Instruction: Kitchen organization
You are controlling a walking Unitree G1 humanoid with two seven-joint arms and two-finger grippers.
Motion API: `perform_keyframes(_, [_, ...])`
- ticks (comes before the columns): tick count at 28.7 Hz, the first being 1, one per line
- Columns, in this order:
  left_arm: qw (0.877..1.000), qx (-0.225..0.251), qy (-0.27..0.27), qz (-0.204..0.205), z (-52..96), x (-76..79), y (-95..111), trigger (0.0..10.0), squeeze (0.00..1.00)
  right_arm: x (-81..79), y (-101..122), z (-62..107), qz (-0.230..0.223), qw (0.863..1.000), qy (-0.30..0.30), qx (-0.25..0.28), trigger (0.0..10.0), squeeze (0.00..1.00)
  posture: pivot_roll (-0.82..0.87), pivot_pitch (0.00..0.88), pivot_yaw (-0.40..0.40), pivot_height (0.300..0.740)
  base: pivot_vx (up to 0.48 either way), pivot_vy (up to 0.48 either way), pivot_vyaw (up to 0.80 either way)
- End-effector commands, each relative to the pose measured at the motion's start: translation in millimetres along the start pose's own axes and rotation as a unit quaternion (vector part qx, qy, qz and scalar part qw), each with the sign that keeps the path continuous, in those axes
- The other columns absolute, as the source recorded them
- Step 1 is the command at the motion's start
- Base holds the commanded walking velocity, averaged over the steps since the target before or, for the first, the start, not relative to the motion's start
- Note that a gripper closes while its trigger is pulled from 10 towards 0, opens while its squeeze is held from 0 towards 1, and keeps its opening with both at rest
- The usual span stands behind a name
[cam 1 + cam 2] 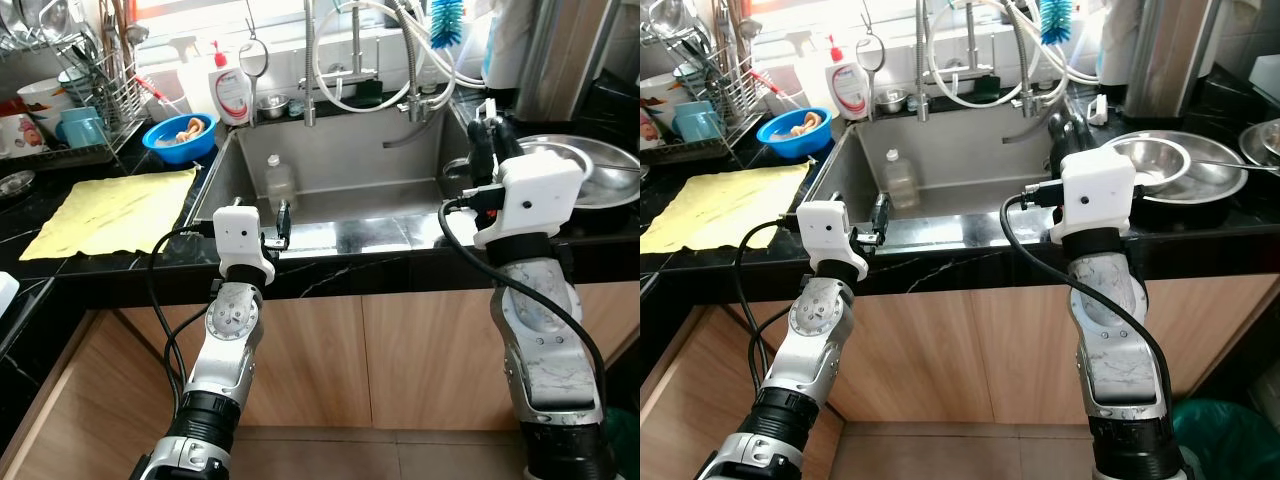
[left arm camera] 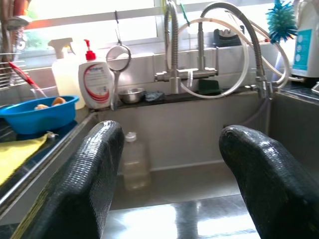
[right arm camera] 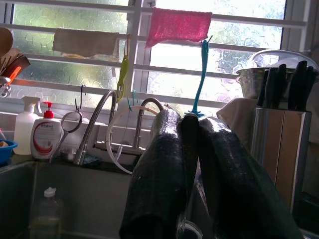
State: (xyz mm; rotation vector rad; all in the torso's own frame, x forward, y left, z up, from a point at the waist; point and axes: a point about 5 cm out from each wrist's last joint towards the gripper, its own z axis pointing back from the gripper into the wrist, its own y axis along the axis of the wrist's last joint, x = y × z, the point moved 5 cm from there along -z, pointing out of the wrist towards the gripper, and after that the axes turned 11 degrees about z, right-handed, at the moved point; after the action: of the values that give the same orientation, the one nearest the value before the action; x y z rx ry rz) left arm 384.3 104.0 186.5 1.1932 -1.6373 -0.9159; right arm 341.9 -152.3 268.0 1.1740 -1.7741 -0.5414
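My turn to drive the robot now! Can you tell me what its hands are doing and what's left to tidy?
Left gripper: open, holding nothing, at the front edge of the sink.
Right gripper: looks shut, seemingly holding a dark-handled utensil, raised over the sink's right side beside the metal bowls.
A plastic bottle stands in the sink. The blue bowl and yellow cloth are on the left counter.
The utensil looks picked up already; the bottle is probably next.
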Motion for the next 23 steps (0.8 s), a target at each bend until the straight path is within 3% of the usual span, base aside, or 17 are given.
perform_keyframes(1, [1.0,-0.001,0.008,-0.014,1.8,-8.6,0.5,10.0,0.0,-9.5,5.4,-0.6,0.001,1.0,0.018,0.012,10.0,0.0,-0.26,0.0,0.169,0.74,0.0,0.0,0.8])
perform_keyframes(23, [1.0,-0.003,0.008,-0.014,0.2,-7.1,-1.0,10.0,0.0,-14.8,9.2,-2.8,-0.023,0.999,0.031,0.012,10.0,0.0,-0.27,0.0,0.166,0.74,0.0,0.0,0.21])
